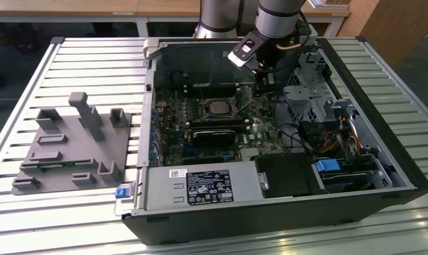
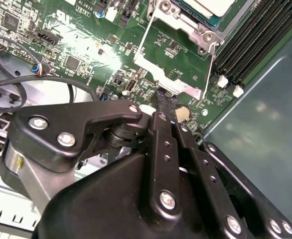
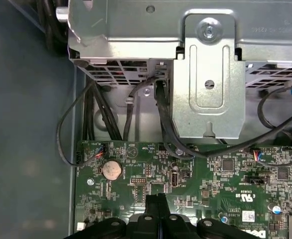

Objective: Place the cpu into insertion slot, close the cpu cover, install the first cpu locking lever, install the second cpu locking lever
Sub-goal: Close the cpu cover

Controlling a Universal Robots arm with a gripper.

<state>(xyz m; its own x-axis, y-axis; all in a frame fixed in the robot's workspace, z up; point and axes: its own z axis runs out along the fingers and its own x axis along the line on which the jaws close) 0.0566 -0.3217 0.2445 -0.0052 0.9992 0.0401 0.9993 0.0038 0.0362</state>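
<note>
One cpu (image 2: pixel 206 6) sits in insertion slot (image 2: pixel 196 27), top of frame in second wrist view. Beside it cpu cover (image 2: pixel 176 83) stands open, just ahead of your tool (image 2: pixel 162 102), tips pressed together, empty. I judge cover thin, stiff, light; push on free edge.

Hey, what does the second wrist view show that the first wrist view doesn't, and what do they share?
Second wrist view: the cpu in the insertion slot, the cpu cover open beside it, and long black memory slots. First wrist view: the grey metal drive cage with black cables running down from it. Both wrist views: the green circuit board and the black gripper, shut and holding nothing.
</note>
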